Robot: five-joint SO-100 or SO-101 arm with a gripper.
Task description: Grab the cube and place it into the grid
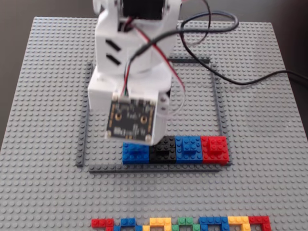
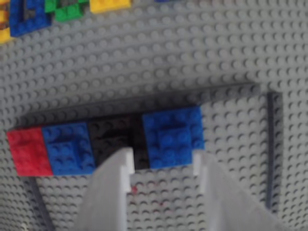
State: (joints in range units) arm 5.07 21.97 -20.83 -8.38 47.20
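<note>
Baseplate [image 1: 43, 96] — grey moulded plastic, matt, its surface rough with regular studs. Frame [image 1: 219, 106] — darker grey plastic strips, dull. Bricks: blue [image 2: 173, 137], black [image 2: 113, 134], blue [image 2: 67, 149] and red [image 2: 29, 151], all studded plastic with a faint sheen. Arm [image 1: 130, 57] — white plastic, smooth and matt, as are the gripper [image 2: 163, 168] fingers [image 2: 113, 187]. Circuit board [image 1: 132, 120] — dark, flat, semi-gloss, with small metallic pads. Cables [image 1: 250, 79] — smooth black sheathing.

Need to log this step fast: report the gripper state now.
Gripper: open, its fingertips either side of the near edge of the blue cube in the grid; not clamped on it.
</note>
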